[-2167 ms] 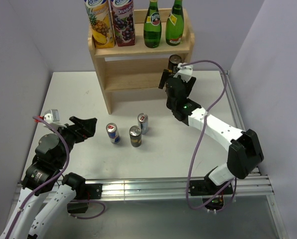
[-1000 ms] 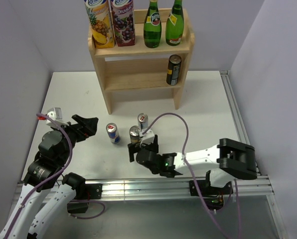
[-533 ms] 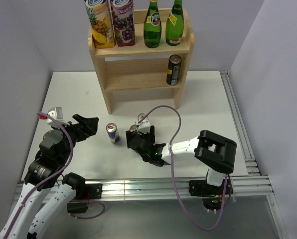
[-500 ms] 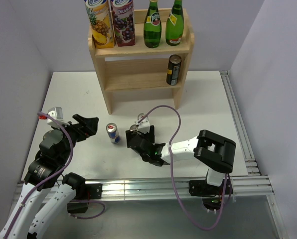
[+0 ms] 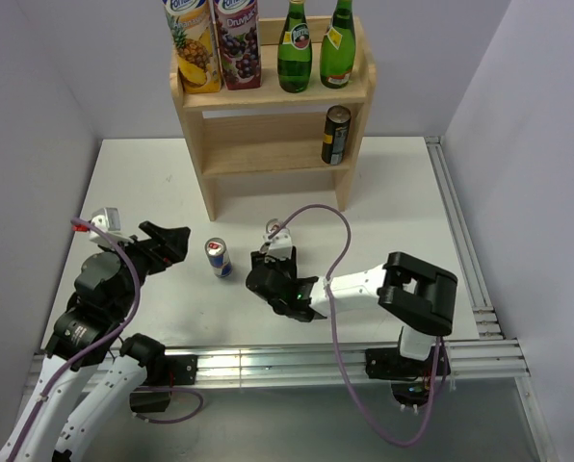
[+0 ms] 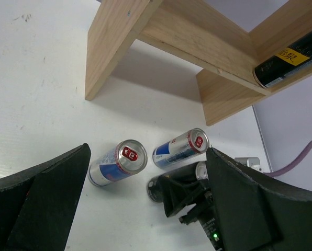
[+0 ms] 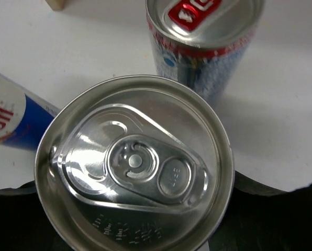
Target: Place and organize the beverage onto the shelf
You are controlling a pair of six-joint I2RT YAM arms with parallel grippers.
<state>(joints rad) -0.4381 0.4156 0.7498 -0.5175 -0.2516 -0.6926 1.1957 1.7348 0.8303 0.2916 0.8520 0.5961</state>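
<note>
The light-wood shelf (image 5: 268, 130) stands at the back. Its top board carries two juice cartons (image 5: 215, 43) and two green bottles (image 5: 316, 43). A dark can (image 5: 335, 135) stands at the right of the lower tier. On the table my right gripper (image 5: 268, 271) is shut on another dark can (image 7: 132, 172), its silver lid filling the right wrist view. Two blue-and-silver cans (image 6: 125, 161) (image 6: 181, 149) stand close beside the held one. My left gripper (image 5: 167, 241) hangs open and empty, left of the cans.
White walls close in the table on the left, the back and the right. An aluminium rail (image 5: 268, 364) runs along the near edge. The right arm's purple cable (image 5: 340, 250) loops over the table.
My right arm left the shelf, where it set the dark can on the lower tier, came down to the cans on the table, and its jaws closed on the dark one. The left arm stayed still.
</note>
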